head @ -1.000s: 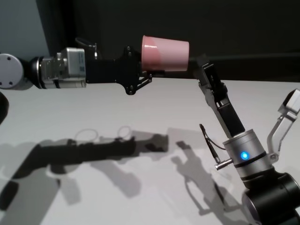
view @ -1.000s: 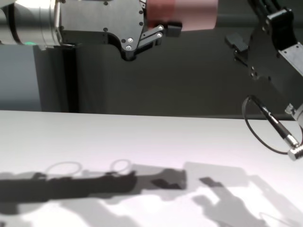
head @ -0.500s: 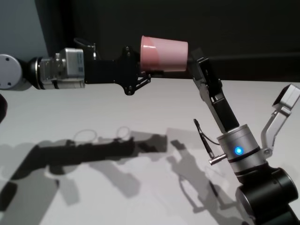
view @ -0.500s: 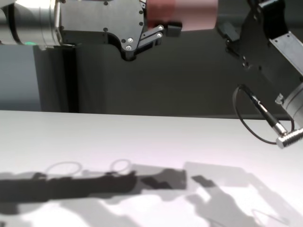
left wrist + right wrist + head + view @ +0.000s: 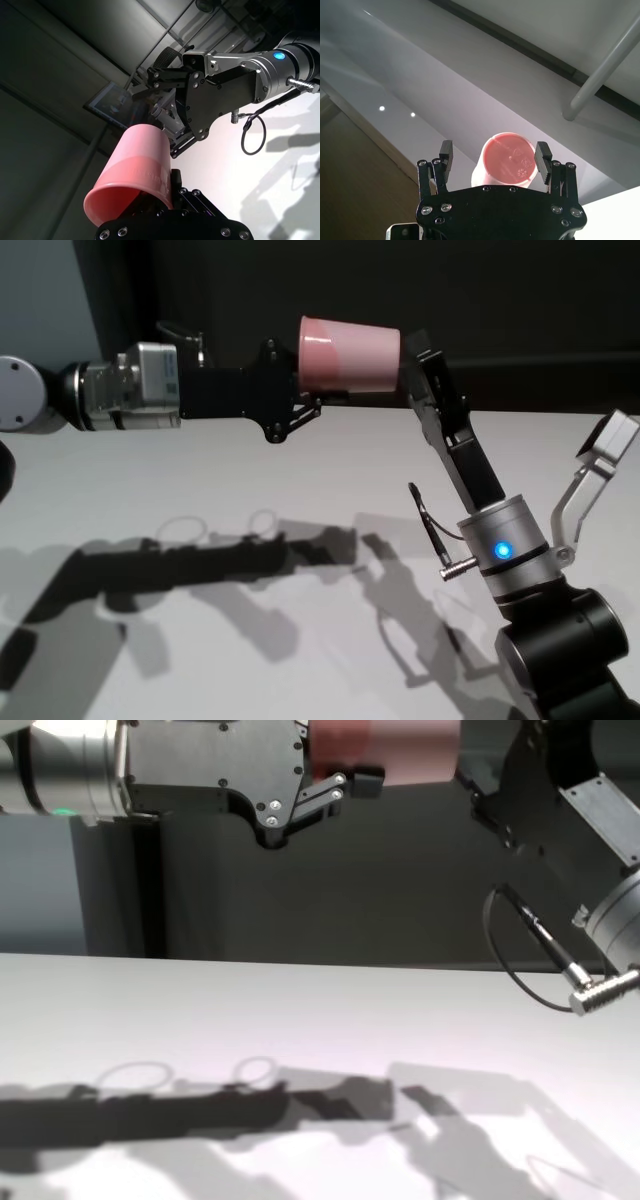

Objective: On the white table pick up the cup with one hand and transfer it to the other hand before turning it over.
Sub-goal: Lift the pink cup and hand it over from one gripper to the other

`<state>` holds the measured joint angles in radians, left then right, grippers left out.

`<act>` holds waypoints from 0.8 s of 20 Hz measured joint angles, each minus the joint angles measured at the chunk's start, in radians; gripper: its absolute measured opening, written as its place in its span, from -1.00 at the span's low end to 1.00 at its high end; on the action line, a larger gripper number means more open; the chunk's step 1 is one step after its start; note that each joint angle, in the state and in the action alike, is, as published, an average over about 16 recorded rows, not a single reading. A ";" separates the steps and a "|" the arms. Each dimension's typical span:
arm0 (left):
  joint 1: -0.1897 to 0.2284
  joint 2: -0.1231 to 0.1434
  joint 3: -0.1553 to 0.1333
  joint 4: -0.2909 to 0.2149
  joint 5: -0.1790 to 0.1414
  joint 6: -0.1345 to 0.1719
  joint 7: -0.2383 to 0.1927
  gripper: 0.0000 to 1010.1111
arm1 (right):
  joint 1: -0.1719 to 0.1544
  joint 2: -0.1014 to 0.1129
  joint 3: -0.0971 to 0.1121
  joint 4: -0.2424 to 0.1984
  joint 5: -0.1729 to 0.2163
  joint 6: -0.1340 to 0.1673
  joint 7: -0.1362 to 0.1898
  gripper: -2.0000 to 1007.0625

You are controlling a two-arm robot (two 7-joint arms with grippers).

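Head view: your left gripper (image 5: pixel 310 400) is clamped on the cup (image 5: pixel 350 355) near its rim, holding it sideways well above the table (image 5: pixel 200 480). The right gripper (image 5: pixel 415 355) sits just at the cup's base, so slow your approach.

Left wrist view: the right gripper's black frame (image 5: pixel 200 107) stands right behind the base — keep both wrists on one line.

Right wrist view: the fingers (image 5: pixel 445 152) stand apart, flanking the base (image 5: pixel 510 160). Centre it, then close.

Chest view: the cup (image 5: pixel 385 750) is high up — hold the left grip until the right one bites.
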<state>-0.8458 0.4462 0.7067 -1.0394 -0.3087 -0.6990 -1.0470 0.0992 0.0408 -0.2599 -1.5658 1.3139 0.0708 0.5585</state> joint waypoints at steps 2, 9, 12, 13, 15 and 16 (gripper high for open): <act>0.000 0.000 0.000 0.000 0.000 0.000 0.000 -0.91 | 0.004 0.001 -0.003 0.004 0.003 -0.006 -0.003 0.99; 0.000 0.000 0.000 0.000 0.000 0.000 0.000 -0.91 | 0.016 0.008 -0.015 0.022 0.011 -0.028 -0.015 0.99; 0.000 0.000 0.000 0.000 0.000 0.000 0.000 -0.91 | 0.022 0.012 -0.021 0.032 0.014 -0.035 -0.018 0.99; 0.000 0.000 0.000 0.000 0.000 0.000 0.000 -0.91 | 0.025 0.014 -0.023 0.035 0.015 -0.038 -0.019 0.99; 0.000 0.000 0.000 0.000 0.000 0.000 0.000 -0.91 | 0.031 0.016 -0.028 0.043 0.018 -0.041 -0.020 0.99; 0.000 0.000 0.000 0.000 0.000 0.000 0.000 -0.91 | 0.034 0.017 -0.031 0.047 0.019 -0.043 -0.021 0.99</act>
<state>-0.8458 0.4461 0.7067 -1.0394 -0.3087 -0.6991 -1.0470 0.1331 0.0582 -0.2909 -1.5192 1.3328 0.0278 0.5379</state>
